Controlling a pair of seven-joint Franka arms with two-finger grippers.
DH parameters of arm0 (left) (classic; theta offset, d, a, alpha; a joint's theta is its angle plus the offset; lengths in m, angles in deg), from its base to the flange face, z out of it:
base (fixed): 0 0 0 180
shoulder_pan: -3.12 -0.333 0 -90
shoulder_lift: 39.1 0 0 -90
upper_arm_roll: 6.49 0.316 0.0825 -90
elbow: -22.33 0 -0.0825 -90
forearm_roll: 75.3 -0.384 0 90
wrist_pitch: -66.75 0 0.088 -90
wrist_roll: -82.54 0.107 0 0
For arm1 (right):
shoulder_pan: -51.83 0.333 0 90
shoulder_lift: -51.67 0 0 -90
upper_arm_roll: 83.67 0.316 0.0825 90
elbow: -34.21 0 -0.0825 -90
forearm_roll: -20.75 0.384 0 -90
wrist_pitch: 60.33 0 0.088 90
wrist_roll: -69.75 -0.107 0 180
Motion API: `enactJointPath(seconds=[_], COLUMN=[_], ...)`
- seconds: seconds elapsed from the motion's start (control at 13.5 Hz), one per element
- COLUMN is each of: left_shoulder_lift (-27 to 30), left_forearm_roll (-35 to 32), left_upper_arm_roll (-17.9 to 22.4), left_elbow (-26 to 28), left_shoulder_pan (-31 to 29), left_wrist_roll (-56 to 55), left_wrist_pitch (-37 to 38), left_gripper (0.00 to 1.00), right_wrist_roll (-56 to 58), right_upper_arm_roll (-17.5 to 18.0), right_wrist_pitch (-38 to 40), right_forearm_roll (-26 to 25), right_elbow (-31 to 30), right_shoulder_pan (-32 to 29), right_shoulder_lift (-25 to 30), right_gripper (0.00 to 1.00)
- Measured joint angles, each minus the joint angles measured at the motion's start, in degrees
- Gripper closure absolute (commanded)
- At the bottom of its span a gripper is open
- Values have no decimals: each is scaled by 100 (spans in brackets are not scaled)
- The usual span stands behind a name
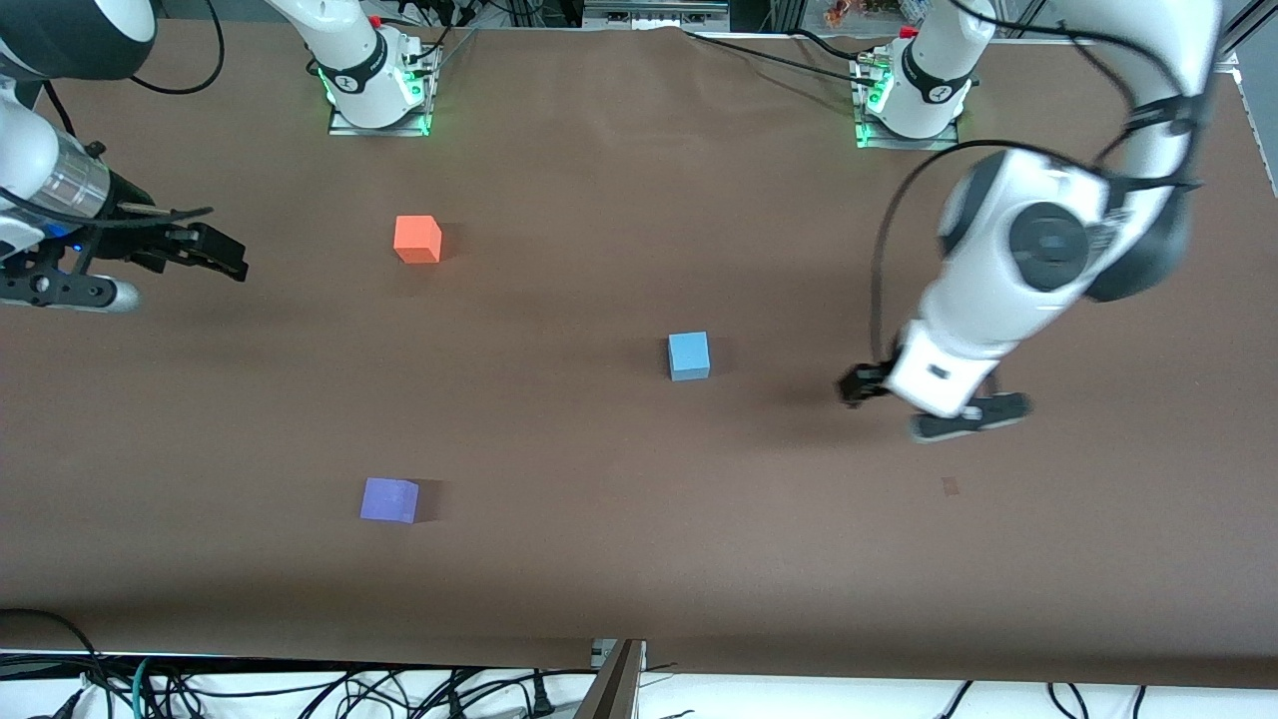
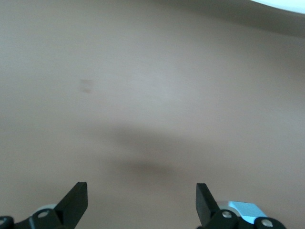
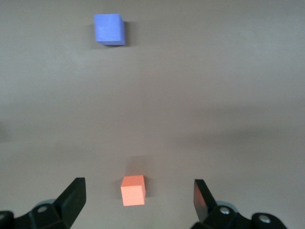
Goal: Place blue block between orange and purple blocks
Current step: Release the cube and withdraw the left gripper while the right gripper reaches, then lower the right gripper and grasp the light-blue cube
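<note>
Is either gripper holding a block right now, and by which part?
Nothing is held. Left gripper and right gripper are both open and empty; the sky-blue matte cube sits untouched on the table.

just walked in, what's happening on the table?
Nothing is held. The blue block sits alone mid-table, not yet between the orange block and the purple block. The left gripper, fingers open, hovers over bare table beside the blue block, toward its own end. The right gripper waits open at its end.

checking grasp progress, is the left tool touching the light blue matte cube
Apart. The front view shows bare table between the left tool and the light blue matte cube.
</note>
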Motion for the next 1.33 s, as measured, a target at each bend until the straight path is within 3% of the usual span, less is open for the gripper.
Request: enactJointPath(seconds=[0.37, 0.74, 1.03, 1.33], left_shoulder_lift=[943, 1442, 1578, 1624], left_forearm_roll=[61, 717, 738, 741], left_upper_arm_roll=[33, 923, 1498, 1511], left_elbow=[-2, 4, 1, -33], left_shoulder_pan=[-352, -410, -455, -437], left_wrist_roll=[495, 1580, 2758, 2898], left_wrist_pitch=[1402, 1985, 2322, 2541], left_gripper=[0, 0, 0, 0], right_wrist_roll=[-1335, -3453, -4418, -5095], right_upper_arm_roll=[62, 72, 65, 9], right_wrist_pitch=[-618, -1015, -2436, -3901], right_forearm_roll=[62, 37, 36, -50], right_elbow=[251, 1957, 2598, 2658], right_shoulder_pan=[1094, 2526, 3180, 3892], right_shoulder_lift=[-647, -2508, -3750, -4682], right_gripper=[0, 0, 0, 0])
